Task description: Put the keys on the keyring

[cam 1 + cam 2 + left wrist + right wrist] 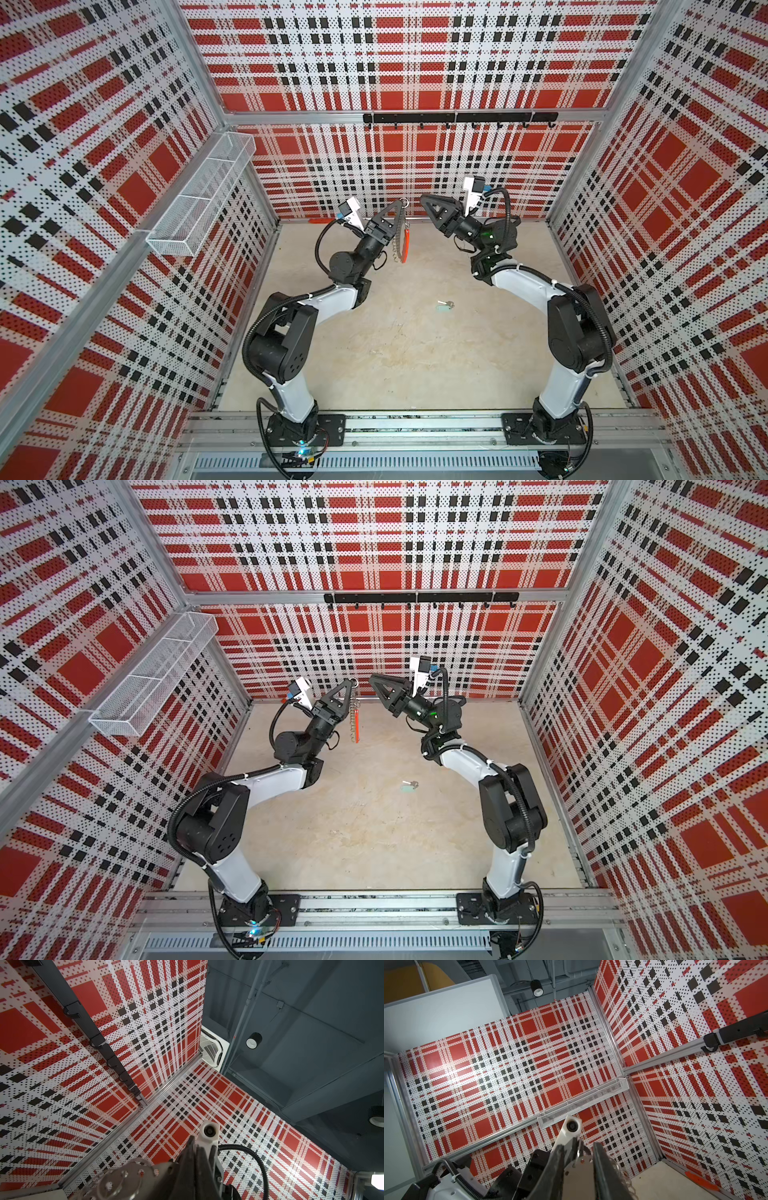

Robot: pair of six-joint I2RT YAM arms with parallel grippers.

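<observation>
Keyring (402, 240) up in the air, and we see it edge-on in both top views, its orange-red arc (407, 241) turned toward the right arm and its wire clips (395, 249) strung down the opposite edge. The left pincer (399, 205) has the keyring clamped at its very top, and the ring hangs straight down from that grip. From the left wrist we catch those fingers (188, 1167) pressed tight together, with a blurred metal shape just beside them.

Across from the keyring's top, we find the right pincer (423, 198) close by but apart from it. In the right wrist view its fingers (557, 1163) stand parted with a clear gap, and we see nothing gripped between them.

And the keys (444, 306)? We spot them lying flat on the surface (395, 361), well below the hanging keyring. They sit nearer the arm bases than the keyring does, a little to the right arm's side, mint tag and silver key together, with neither pincer touching them.
</observation>
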